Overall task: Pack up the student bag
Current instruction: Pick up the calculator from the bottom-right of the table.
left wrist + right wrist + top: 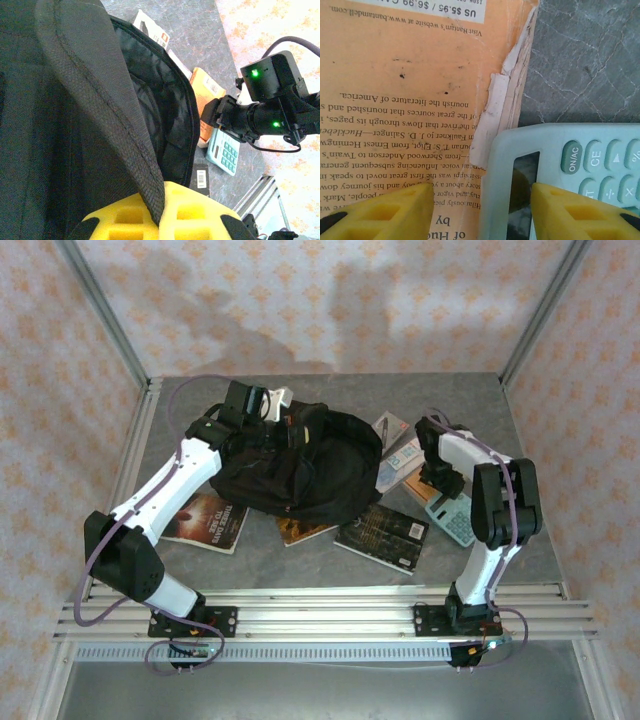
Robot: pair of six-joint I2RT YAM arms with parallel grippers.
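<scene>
Right wrist: right gripper (481, 194) jaws apart over orange book (405, 85), calculator (580, 167); left gripper (160, 212) clamps student bag (75, 125).

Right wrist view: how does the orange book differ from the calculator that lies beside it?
The orange book is paper covered with printed text; the calculator is pale green plastic with keys and a display. The orange book has a torn, peeling edge; the calculator looks undamaged. The calculator's corner seems to lie over the orange book, not the reverse. Both lie flat on the grey table.
</scene>
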